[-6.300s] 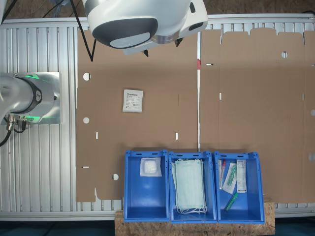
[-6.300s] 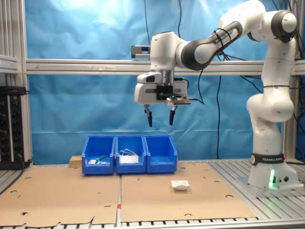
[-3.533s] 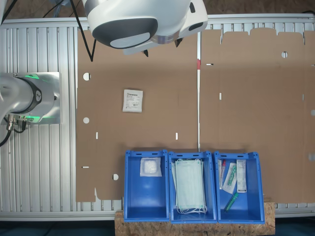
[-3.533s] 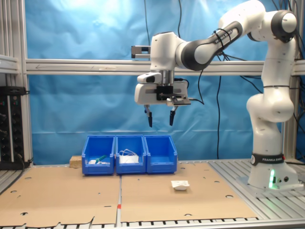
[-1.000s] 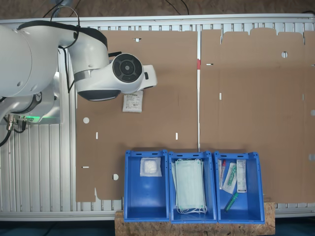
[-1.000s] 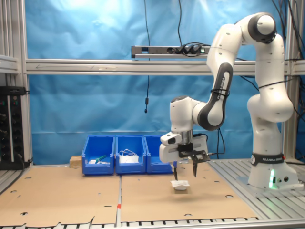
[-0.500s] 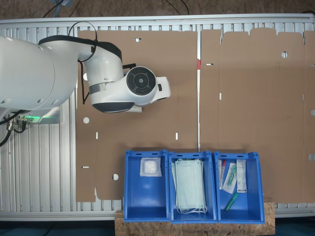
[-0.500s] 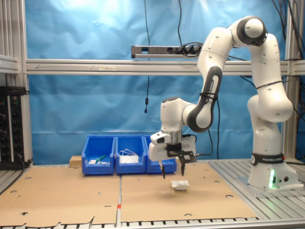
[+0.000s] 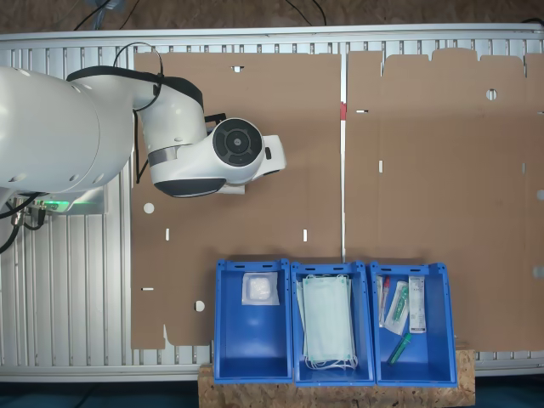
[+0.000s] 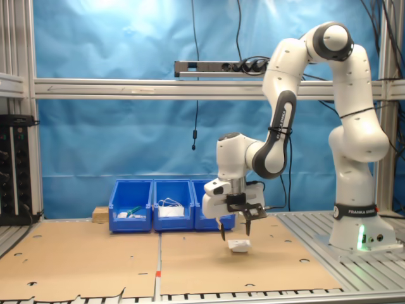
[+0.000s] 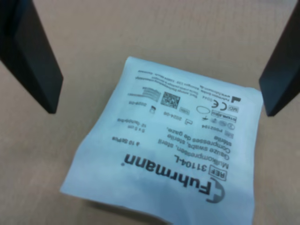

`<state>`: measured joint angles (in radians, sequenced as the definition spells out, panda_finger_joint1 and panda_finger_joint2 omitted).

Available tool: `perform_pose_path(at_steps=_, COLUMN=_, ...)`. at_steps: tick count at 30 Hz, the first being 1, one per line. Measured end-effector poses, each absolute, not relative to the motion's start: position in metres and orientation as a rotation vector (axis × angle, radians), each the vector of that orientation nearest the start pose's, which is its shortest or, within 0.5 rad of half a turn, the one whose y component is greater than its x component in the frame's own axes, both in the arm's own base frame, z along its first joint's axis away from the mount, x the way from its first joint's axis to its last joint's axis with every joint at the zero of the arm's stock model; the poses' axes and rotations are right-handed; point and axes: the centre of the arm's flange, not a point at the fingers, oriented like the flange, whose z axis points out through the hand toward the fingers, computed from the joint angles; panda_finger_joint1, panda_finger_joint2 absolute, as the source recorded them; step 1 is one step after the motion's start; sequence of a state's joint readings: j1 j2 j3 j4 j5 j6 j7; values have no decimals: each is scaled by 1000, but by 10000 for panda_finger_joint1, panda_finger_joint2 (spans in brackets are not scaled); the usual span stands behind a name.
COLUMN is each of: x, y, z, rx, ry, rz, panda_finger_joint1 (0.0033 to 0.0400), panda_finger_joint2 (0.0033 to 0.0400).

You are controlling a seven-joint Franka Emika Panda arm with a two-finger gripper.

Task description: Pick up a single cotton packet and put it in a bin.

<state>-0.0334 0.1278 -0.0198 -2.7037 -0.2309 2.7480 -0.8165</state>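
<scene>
Cotton packet (image 11: 171,152) lies flat on the brown cardboard sheet (image 9: 425,170), a small white square with fine dark print on its upper face, one edge lifted a little. In the second exterior view the cotton packet (image 10: 238,246) sits on the cardboard just under the arm's tool, well apart from the row of crates at the back. The gripper (image 10: 235,234) hangs right over it with its two dark fingers (image 11: 33,56) spread wide, one to each side of the packet and neither touching it; in the wrist view the gripper (image 11: 159,70) frames the packet's far edge between the fingertips, with bare cardboard showing around them.

From overhead, the white arm (image 9: 204,157) covers the spot where the packet lies.

Three blue crates stand side by side at the cardboard's edge. The bin (image 9: 228,340) nearest the robot's base, at the first exterior view's left of the row, holds one puffy white packet (image 9: 259,289). The middle crate (image 9: 295,323) holds pale green face masks (image 9: 327,323), and the third crate (image 9: 446,331) holds syringes and wrapped tools. In the second exterior view the bin (image 10: 212,206) is partly hidden behind the arm.
</scene>
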Motion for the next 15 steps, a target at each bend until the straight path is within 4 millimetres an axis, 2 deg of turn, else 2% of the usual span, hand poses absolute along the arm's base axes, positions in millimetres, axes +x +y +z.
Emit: perform_pose_path(at_steps=15, x=388, y=-11, z=170, rx=-2783, ry=-1495, rz=214, panda_finger_joint1=400, panda_finger_joint2=400)
